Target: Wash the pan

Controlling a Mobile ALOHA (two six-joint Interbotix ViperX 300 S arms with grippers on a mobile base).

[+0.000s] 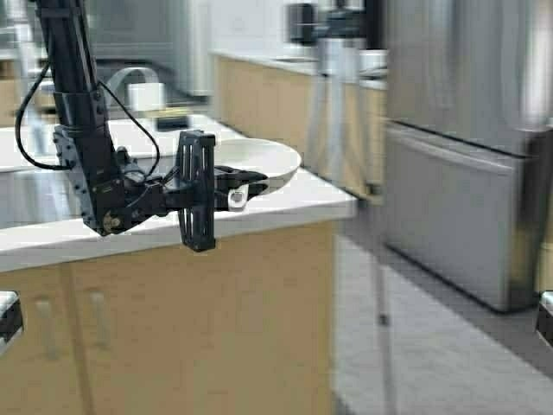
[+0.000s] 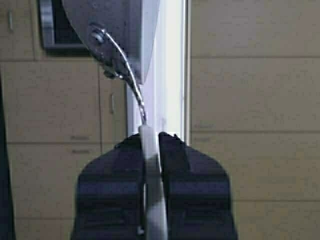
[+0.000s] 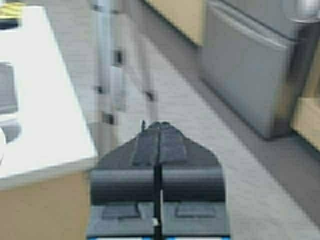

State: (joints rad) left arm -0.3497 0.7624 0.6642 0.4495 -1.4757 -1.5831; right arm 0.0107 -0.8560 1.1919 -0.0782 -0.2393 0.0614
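Observation:
The white pan (image 1: 260, 159) is held level over the near right corner of the counter; I cannot tell whether it touches the top. My left gripper (image 1: 244, 183) is shut on its pale handle (image 1: 237, 200), whose end with the hole sticks out beside the fingers. In the left wrist view the handle (image 2: 151, 165) is clamped between the dark fingers of the left gripper (image 2: 152, 137), with the pan's body (image 2: 120, 35) beyond. My right gripper (image 3: 159, 127) is shut and empty, above counter height beside the counter's corner.
The white counter (image 1: 294, 206) has wooden cabinet doors (image 1: 199, 320) below. A sink faucet (image 1: 130, 79) stands at the back left. A tripod (image 1: 339, 112) stands on the floor right of the counter. A steel appliance (image 1: 467, 173) fills the right side.

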